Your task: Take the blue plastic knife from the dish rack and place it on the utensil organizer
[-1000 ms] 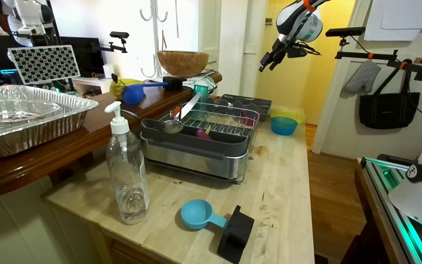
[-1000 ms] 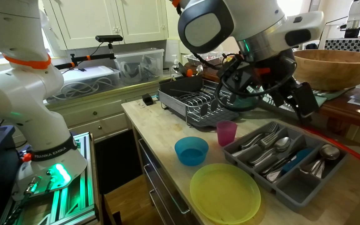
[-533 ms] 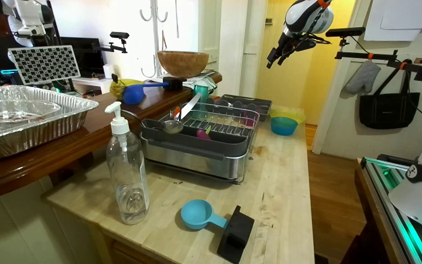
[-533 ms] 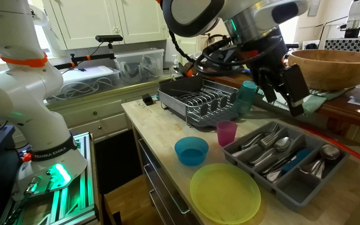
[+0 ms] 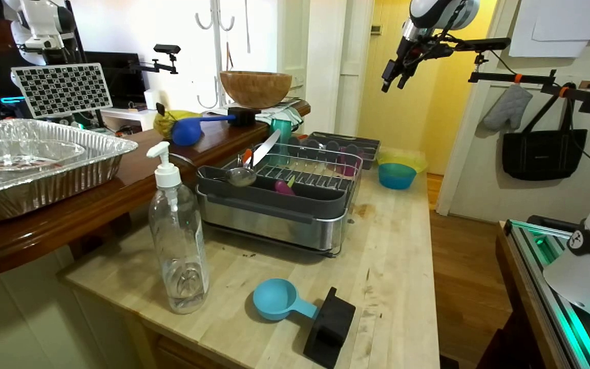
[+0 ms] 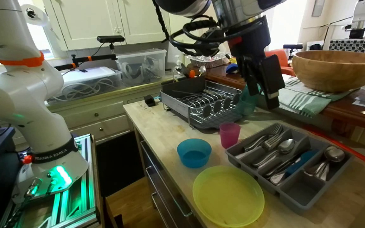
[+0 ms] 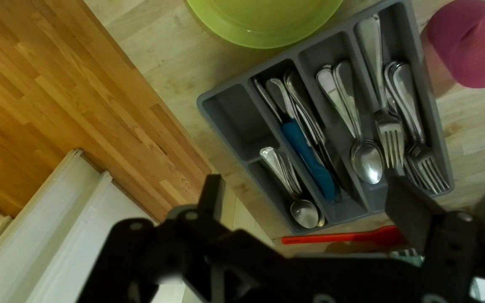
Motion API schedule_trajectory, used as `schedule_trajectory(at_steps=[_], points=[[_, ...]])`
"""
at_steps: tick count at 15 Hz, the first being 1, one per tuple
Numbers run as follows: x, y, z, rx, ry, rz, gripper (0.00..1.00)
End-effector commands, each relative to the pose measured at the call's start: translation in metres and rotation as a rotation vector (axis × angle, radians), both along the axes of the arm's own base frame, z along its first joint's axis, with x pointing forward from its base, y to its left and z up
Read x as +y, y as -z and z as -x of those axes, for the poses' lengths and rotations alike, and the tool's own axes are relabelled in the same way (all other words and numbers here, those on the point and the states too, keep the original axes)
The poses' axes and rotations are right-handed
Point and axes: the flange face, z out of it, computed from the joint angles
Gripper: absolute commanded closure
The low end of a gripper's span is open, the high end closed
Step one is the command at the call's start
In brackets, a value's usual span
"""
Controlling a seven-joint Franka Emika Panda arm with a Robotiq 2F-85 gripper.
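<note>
With jaws of black two-finger gripper [image 7: 305,188] spread wide, holding nothing, find long blue plastic knife [image 7: 308,158] among silvery metal cutlery [image 7: 280,94] in grey plastic utensil organizer [image 7: 238,113]. Probably placed; back off smoothly upward, without dipping. Count one blue knife, one organizer, five compartments [image 7: 326,50], one grey wire dish rack [image 6: 174,104]; no sure tally of overlapped cutlery.

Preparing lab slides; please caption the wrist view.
Jaws open, with the blue knife lying among metal cutlery in the organizer.
</note>
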Motion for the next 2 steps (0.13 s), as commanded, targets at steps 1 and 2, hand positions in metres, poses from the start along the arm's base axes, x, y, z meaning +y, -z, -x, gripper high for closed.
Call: schedule_trajectory(at_steps=[1, 2], points=[[0.0003, 0.0002, 0.0006, 0.002, 0.001, -0.002, 0.0], [0.0005, 0.0012, 0.001, 0.003, 0.001, -0.004, 0.0]])
